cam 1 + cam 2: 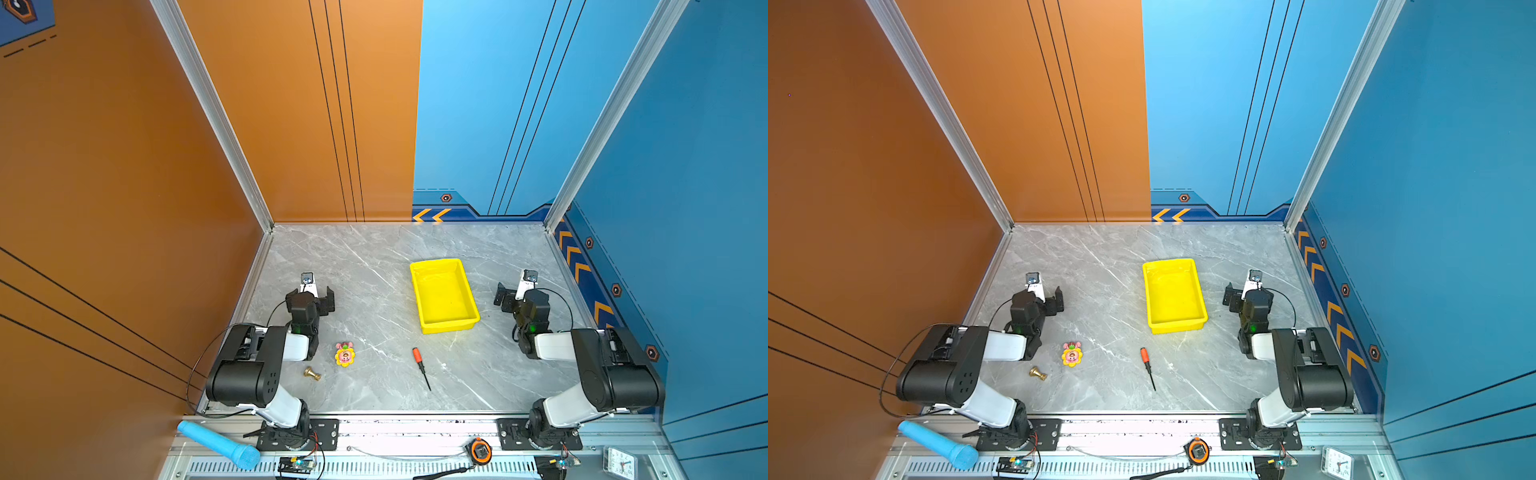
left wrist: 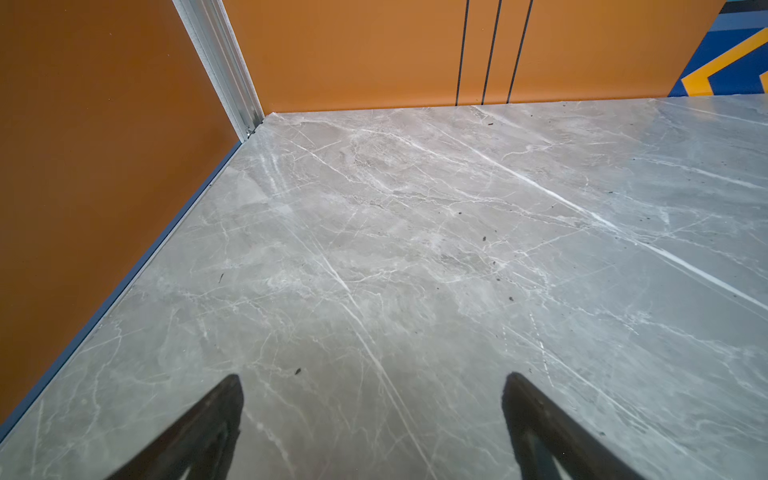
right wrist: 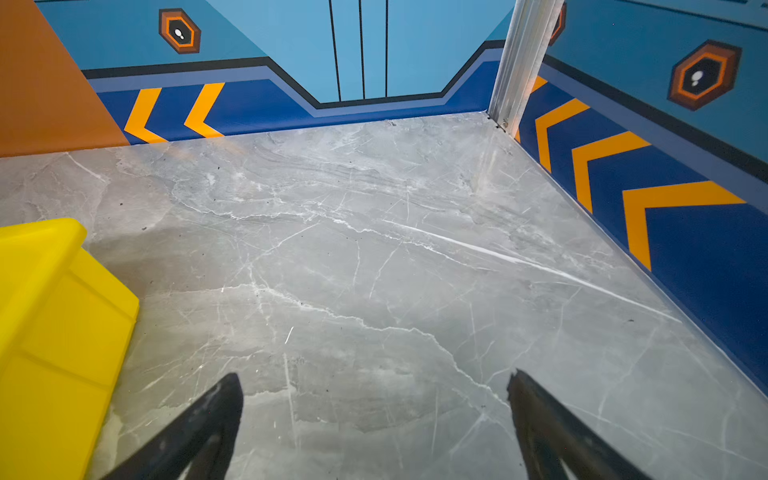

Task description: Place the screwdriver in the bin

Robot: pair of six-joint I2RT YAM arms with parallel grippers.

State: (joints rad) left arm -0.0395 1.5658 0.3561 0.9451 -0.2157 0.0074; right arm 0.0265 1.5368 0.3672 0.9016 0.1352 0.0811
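Both my grippers are hanging spread and empty over the marble, with the screwdriver lying loose on the table between them.

My left gripper (image 2: 372,419) is showing two black fingers standing wide apart with only veined grey marble table (image 2: 415,249) under them; my right gripper (image 3: 374,419) is gaping the same way, and its wrist view is catching a corner of the bin (image 3: 54,316) just beside one finger. Neither wrist view is showing the screwdriver (image 1: 420,367); both top views are, about midway between my grippers and nearer my base than their fingers, well apart from both, just short of the bin's near wall. It is looking slim, with an orange-red handle, black collar and thin black shaft. The bin is looking glossy, a shallow yellow plastic rectangle with a rolled rim.
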